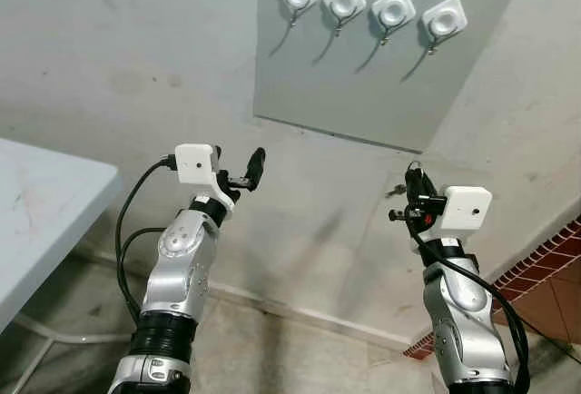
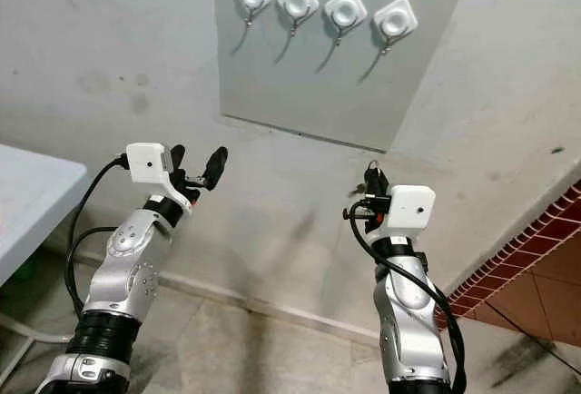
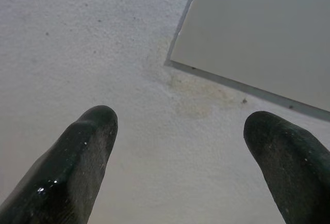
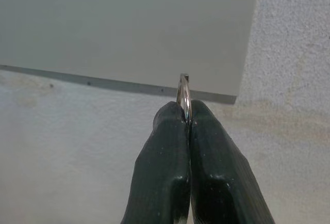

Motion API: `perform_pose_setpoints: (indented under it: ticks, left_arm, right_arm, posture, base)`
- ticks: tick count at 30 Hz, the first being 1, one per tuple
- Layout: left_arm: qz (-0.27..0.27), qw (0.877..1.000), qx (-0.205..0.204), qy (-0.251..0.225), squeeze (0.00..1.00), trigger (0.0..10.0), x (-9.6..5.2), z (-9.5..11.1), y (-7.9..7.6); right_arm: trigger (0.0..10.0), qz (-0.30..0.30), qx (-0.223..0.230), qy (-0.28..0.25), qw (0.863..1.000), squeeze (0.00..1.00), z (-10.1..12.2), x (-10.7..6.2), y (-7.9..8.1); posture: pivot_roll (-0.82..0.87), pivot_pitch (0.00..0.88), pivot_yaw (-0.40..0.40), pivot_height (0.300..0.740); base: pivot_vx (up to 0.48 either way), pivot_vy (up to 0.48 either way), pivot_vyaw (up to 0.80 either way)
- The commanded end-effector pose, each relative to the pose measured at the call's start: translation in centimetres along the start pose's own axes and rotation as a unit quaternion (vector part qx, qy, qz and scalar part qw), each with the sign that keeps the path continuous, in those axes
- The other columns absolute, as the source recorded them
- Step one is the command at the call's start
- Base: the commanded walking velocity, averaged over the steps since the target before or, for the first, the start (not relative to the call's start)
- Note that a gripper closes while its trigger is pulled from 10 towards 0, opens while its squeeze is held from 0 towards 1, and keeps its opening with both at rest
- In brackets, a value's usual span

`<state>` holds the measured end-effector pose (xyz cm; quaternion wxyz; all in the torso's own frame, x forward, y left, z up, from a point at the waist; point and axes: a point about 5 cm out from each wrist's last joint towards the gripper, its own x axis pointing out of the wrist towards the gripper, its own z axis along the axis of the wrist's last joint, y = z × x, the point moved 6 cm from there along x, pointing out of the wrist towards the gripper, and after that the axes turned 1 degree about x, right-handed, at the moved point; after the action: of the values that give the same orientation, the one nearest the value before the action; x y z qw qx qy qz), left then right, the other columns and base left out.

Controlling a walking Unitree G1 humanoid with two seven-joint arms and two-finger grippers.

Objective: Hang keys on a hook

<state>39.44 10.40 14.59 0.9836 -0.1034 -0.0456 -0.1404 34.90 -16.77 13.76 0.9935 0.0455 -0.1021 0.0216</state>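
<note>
A row of several white square hooks (image 1: 393, 7) is fixed along the top of a grey panel (image 1: 363, 85) on the wall. My right gripper (image 1: 415, 181) is raised below the panel's lower right corner. It is shut on a metal key ring (image 4: 183, 91), whose edge sticks up between the fingertips. The rest of the keys hangs out to the left of the fingers. My left gripper (image 2: 197, 163) is held up to the left, below the panel's lower left corner, open with nothing between its fingers (image 3: 85, 146).
A white table (image 1: 36, 203) juts in at the left edge. Red brick tiling (image 1: 545, 267) shows at the lower right. The rough plaster wall (image 1: 136, 67) surrounds the panel, and the floor lies below.
</note>
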Motion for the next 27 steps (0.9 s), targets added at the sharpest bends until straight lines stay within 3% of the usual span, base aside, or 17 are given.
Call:
perform_pose_setpoints:
  ticks: [1, 9, 24, 27]
  left_arm:
    - [-0.003, 1.0, 0.004, 0.001, 0.0, 10.0, 0.18, 0.09, -0.35]
    - [-0.017, 1.0, -0.002, 0.005, 0.0, 10.0, 0.22, 0.01, -0.71]
    - [-0.026, 1.0, -0.007, 0.001, 0.0, 10.0, 0.13, 0.16, -1.06]
    - [-0.023, 1.0, -0.003, -0.003, 0.0, 10.0, 0.14, 0.25, -1.11]
  right_arm:
    - [10.0, -0.002, -0.006, -0.003, 1.0, 0.0, 0.13, -0.04, -0.27]
    - [10.0, -0.001, -0.006, -0.003, 1.0, 0.0, 0.12, 0.01, -0.27]
    - [10.0, -0.001, -0.005, -0.003, 1.0, 0.0, 0.06, -0.06, -0.22]
    - [10.0, -0.001, -0.005, -0.003, 1.0, 0.0, 0.04, -0.08, -0.22]
  posture:
    - [-0.01, 0.0, -0.056, 0.74]
    - [-0.01, 0.0, -0.059, 0.74]
    - [-0.01, 0.0, -0.055, 0.74]
    - [-0.01, 0.0, -0.057, 0.74]
  base:
    - [0.0, 0.0, 0.0]
    - [0.0, 0.0, 0.0]
    - [0.444, 0.0, 0.0]
    - [0.0, 0.0, 0.0]
